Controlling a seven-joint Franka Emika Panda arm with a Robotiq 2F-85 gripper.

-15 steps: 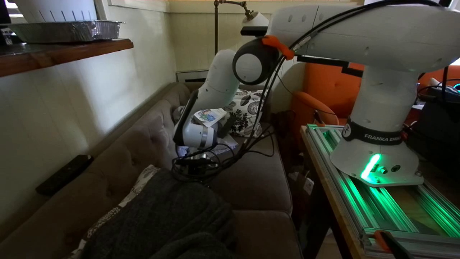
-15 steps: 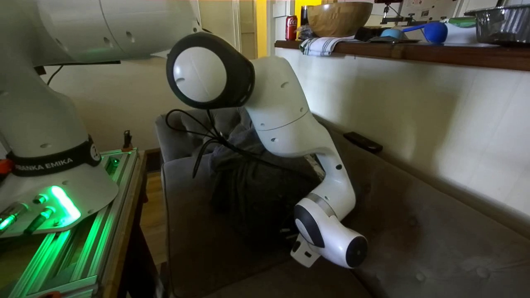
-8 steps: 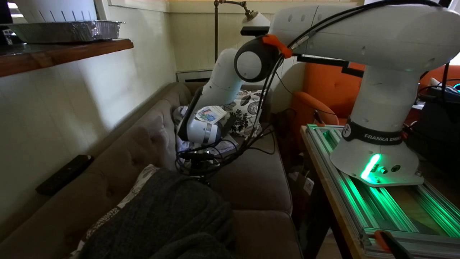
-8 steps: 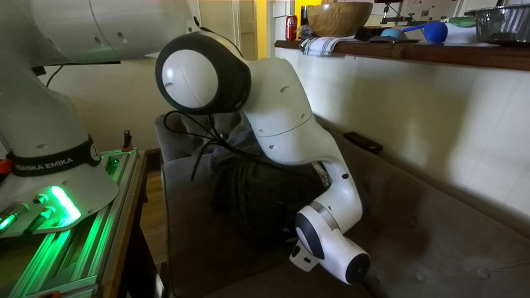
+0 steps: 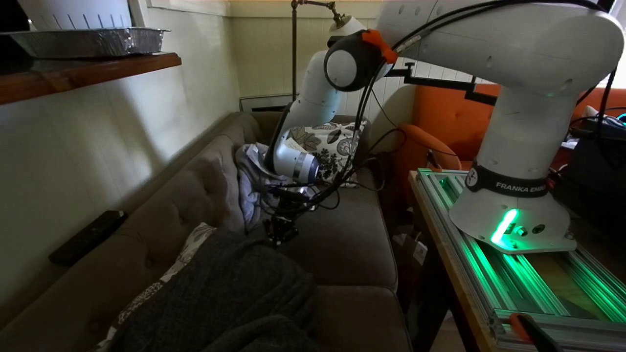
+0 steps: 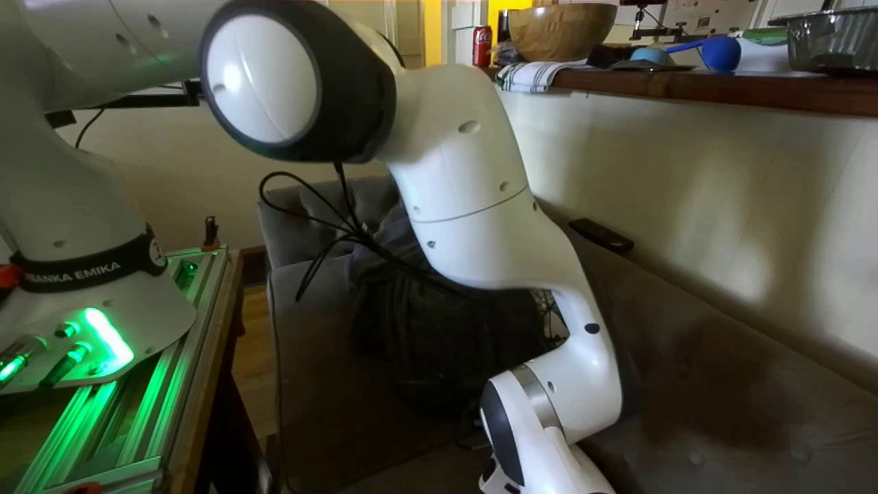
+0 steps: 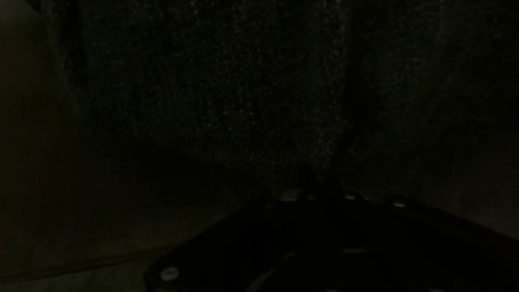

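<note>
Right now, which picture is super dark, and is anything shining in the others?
The wrist view: nearly black, with grainy speckles on the dark cloth and small glints on the pincer; both exterior views: brighter, with glare from a green light strip on the robot's base and soft shadows across the pale wall.

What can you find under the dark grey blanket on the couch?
Only a strip of what looks like a patterned cushion shows, along the edge of the dark grey blanket nearest the backrest. The rest of it, and anything else beneath, is covered and cannot be seen.
</note>
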